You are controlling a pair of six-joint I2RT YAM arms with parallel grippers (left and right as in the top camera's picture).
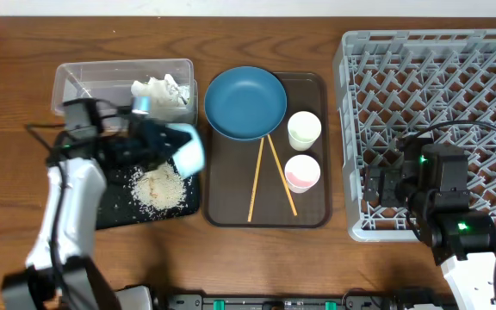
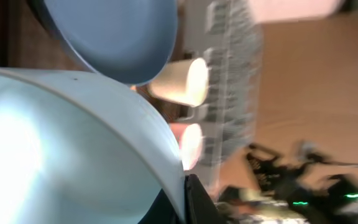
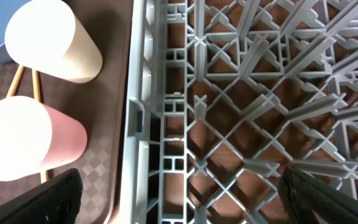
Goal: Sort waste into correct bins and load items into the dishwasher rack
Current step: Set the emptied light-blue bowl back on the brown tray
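Nearest the robot, the right pincer (image 3: 191, 199) hangs over the left front corner of the rack (image 1: 455, 95), its two fingers spread wide with nothing between them; the left pincer (image 1: 167, 145) is well to the rack's left, clamped on the edge of the light-blue bowl (image 1: 188, 153), which is tipped on its side above the rice (image 1: 158, 188) heaped on the black tray (image 1: 110, 213). The bowl probably goes onto the brown tray next, not into the rack: the rack lies to the bowl's right, across the whole brown tray (image 1: 313, 215) with its chopsticks (image 1: 255, 185), two cups (image 1: 302, 172) and, farther back, the blue plate (image 1: 244, 103); the right arm is nearer the rack, but the left arm has the bowl. Farthest from the rack, at the back, the clear tub (image 1: 102, 73) holds the napkin (image 1: 162, 90).
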